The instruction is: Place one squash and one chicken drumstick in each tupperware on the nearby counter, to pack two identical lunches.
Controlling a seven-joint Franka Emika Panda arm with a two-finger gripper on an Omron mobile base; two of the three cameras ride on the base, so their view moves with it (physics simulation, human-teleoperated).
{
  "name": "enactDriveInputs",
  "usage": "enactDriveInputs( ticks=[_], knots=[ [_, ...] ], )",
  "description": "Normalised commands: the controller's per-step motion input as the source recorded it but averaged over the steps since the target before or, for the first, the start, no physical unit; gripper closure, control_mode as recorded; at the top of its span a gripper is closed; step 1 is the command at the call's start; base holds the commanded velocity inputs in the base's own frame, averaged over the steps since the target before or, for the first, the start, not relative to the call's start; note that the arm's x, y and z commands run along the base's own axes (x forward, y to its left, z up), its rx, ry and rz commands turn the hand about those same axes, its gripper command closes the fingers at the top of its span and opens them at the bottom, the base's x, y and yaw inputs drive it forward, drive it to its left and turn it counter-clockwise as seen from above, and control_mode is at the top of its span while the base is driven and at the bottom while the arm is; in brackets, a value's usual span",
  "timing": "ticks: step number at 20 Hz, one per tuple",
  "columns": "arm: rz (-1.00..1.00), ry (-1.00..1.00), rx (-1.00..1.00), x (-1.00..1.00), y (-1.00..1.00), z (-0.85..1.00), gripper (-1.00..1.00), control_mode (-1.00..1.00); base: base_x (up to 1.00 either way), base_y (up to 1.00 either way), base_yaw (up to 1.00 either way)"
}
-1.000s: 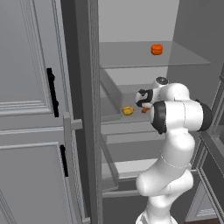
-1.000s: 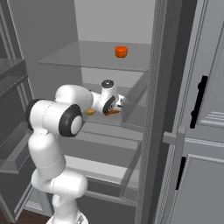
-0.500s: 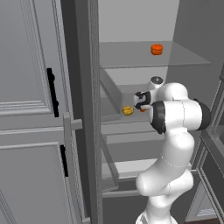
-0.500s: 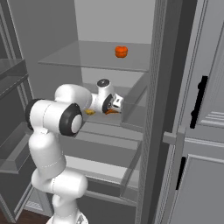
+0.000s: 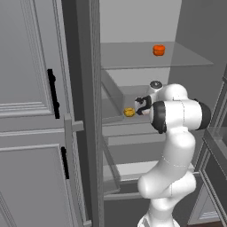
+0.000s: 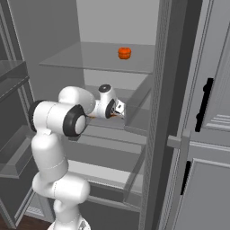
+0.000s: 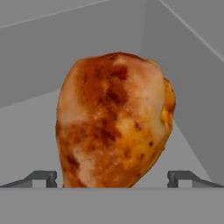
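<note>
Early in packing: end effector (image 7: 112,177) spread wide around chicken drumstick (image 7: 114,122) on fridge shelf (image 5: 116,114), nothing packed yet.

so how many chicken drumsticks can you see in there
1. The chicken drumstick lies on the middle shelf of the open grey cabinet, right in front of the open gripper, between its fingertips. A second one may be hidden behind the arm.

Chicken drumstick (image 7: 114,124) between spread end effector (image 7: 113,178) fingertips, shelf walls close.
</note>
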Motion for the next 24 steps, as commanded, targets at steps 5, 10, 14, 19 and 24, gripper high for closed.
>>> enactDriveInputs(
  ticks=[5,10,14,19,24],
  knots=[
    [-0.07,0.00,0.00,0.04,0.00,-0.29,-1.00,-1.00,0.00,0.00,0.00],
    [-0.03,0.00,0.00,0.00,0.00,-0.04,-1.00,-1.00,0.00,0.00,0.00],
    [-0.02,0.00,0.00,0.00,0.00,-0.06,1.00,-1.00,0.00,0.00,0.00],
    [-0.01,0.00,0.00,0.00,0.00,-0.01,1.00,-1.00,0.00,0.00,0.00],
    [0.04,-0.04,0.02,-0.61,-0.01,0.00,1.00,-1.00,0.00,0.00,0.00]
  ],
)
